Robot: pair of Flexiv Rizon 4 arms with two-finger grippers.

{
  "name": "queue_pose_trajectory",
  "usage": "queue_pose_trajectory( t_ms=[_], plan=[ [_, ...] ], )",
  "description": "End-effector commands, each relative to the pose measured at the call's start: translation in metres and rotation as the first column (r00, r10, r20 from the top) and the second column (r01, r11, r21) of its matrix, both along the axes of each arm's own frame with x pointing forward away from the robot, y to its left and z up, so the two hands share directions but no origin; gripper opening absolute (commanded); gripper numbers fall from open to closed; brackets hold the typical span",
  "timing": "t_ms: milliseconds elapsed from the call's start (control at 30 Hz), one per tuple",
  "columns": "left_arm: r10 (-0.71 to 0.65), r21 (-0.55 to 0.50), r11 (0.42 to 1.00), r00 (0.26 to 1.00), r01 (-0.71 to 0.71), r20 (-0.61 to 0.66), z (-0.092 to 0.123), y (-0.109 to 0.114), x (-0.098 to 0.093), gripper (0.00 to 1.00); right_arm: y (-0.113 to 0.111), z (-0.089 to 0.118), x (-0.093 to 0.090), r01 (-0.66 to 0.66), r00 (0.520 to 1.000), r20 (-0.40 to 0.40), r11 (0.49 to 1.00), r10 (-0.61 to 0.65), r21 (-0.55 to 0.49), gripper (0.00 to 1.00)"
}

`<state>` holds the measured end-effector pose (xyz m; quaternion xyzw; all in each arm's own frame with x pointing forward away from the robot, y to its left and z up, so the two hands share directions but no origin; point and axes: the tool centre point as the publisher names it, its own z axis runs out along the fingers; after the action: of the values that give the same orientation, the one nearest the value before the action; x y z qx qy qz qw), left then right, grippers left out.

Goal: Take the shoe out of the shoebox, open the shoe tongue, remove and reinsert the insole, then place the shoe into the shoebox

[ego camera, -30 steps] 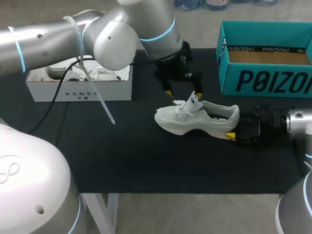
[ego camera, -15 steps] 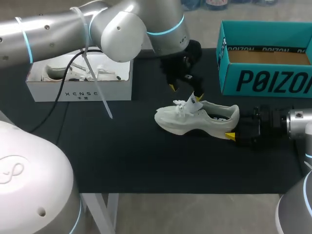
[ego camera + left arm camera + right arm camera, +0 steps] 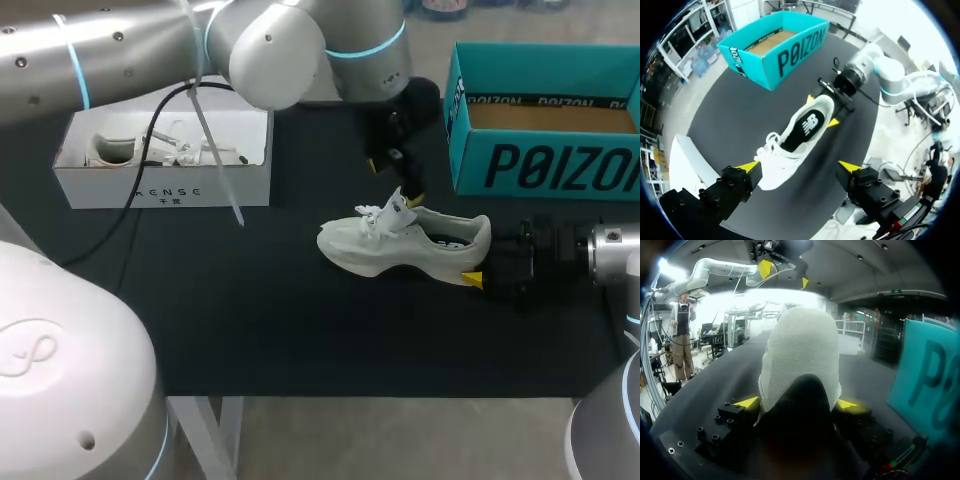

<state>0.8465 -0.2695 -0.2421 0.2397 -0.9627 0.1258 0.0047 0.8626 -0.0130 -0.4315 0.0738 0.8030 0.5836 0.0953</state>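
Black mat (image 3: 250, 320) covers the table, everything sits on it. White shoe (image 3: 400, 240) is out of the box, standing upright on its sole on the mat near the middle, toe toward my left side, heel toward my right arm. Teal shoebox (image 3: 545, 120) is open, lid off, at the far right of the table, just behind the shoe's heel end and not touching it; brown cardboard floor shows inside. Shoe laces and tongue (image 3: 397, 205) stick up at the midfoot. Dark insole (image 3: 807, 127) is seen inside the shoe opening from the left wrist view, lying flat in place. Right gripper (image 3: 797, 402) comes in low from the right edge, level with the mat, fingers clamped on the shoe heel, one yellow tip on each side of it in the right wrist view; head view shows only the near tip at the heel. Left arm (image 3: 150, 50) reaches across from the left, past the middle. Left gripper (image 3: 392, 181) hangs above the shoe's tongue area pointing down, fingers spread wide, nothing between them. Its nearer tip sits close to the top of the tongue in the head view, can't tell if it touches. White open box (image 3: 165, 185) at the far left holds another pale shoe, well apart from the task shoe.
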Motion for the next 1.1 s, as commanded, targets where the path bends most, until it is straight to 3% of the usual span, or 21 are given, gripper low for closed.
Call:
queue_pose_trajectory(
  t_ms=[33, 533, 567, 600, 633, 700, 867, 1100],
  plan=[
    [-0.667, 0.199, 0.729, 0.745, 0.654, -0.003, 0.006, -0.003, 0.001, 1.00, 0.001, -0.003, 0.000, 0.002, 1.000, 0.001, 1.000, -0.002, -0.001, 0.00],
    [-0.667, 0.199, 0.729, 0.745, 0.654, -0.003, 0.006, -0.003, 0.001, 1.00, 0.001, -0.003, 0.000, 0.002, 1.000, 0.001, 1.000, -0.002, -0.001, 0.00],
    [-0.683, 0.206, 0.714, 0.731, 0.669, -0.009, 0.005, -0.008, -0.001, 0.84, 0.001, -0.003, 0.000, 0.002, 1.000, 0.001, 1.000, -0.002, -0.001, 0.00],
    [-0.671, 0.218, 0.723, 0.742, 0.655, -0.002, 0.004, -0.013, -0.002, 0.13, 0.001, -0.003, 0.000, 0.002, 1.000, 0.001, 1.000, -0.002, -0.001, 0.00],
    [-0.673, 0.205, 0.723, 0.740, 0.660, -0.006, 0.003, -0.017, -0.002, 0.00, 0.001, -0.003, 0.000, 0.002, 1.000, 0.001, 1.000, -0.002, -0.001, 0.00],
    [-0.664, 0.249, 0.724, 0.747, 0.644, -0.002, -0.001, -0.027, -0.005, 0.00, 0.001, -0.003, 0.000, 0.002, 1.000, 0.001, 1.000, -0.002, -0.001, 0.00],
    [-0.632, 0.220, 0.757, 0.775, 0.615, 0.009, -0.009, -0.045, -0.006, 0.00, 0.001, -0.003, 0.000, 0.002, 1.000, 0.001, 1.000, -0.002, -0.001, 0.00],
    [-0.557, 0.203, 0.817, 0.830, 0.540, 0.034, -0.025, -0.054, 0.002, 0.00, 0.001, -0.003, 0.000, 0.002, 1.000, 0.001, 1.000, -0.002, -0.001, 0.00]
  ],
)
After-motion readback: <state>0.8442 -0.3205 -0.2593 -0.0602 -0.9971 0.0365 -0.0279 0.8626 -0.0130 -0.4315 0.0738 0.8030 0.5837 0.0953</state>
